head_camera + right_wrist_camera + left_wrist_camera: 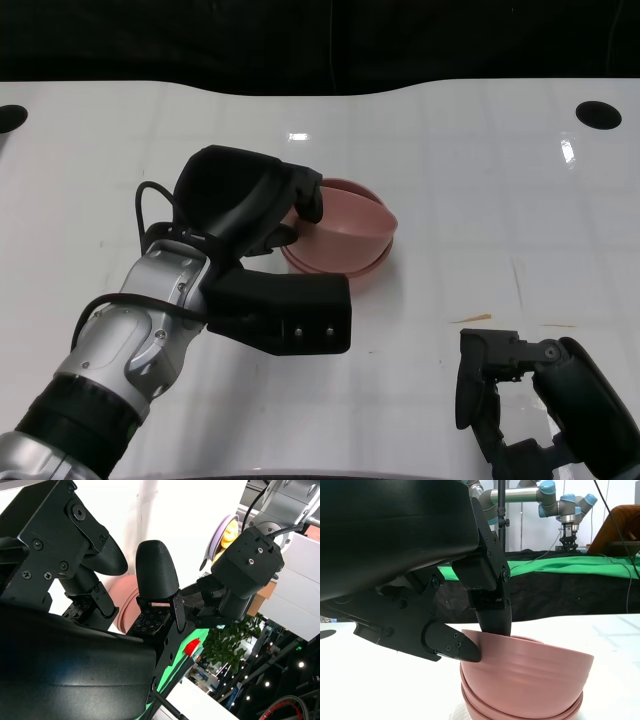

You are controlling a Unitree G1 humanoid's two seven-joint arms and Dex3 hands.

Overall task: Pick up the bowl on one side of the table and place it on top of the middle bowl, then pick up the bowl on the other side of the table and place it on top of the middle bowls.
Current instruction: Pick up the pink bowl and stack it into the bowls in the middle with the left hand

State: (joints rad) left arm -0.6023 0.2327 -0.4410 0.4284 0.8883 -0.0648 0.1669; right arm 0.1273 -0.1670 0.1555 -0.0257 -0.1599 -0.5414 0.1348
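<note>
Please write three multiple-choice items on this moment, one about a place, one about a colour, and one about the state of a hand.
1. Where is the top bowl?
A. alone at the table's right edge
B. on the stack of pink bowls, tilted
C. upside down beside the right hand

2. What colour are the bowls?
A. pink
B. blue
C. green

3. What is the left hand doing?
A. resting flat on the table
B. hanging open, far from the bowls
C. holding the top bowl by its rim

Key:
1 B: the top bowl sits askew in the stacked bowls below it.
2 A: both wrist and head views show them pink.
3 C: the left hand has fingers inside and outside the rim; the right hand holds nothing.
</note>
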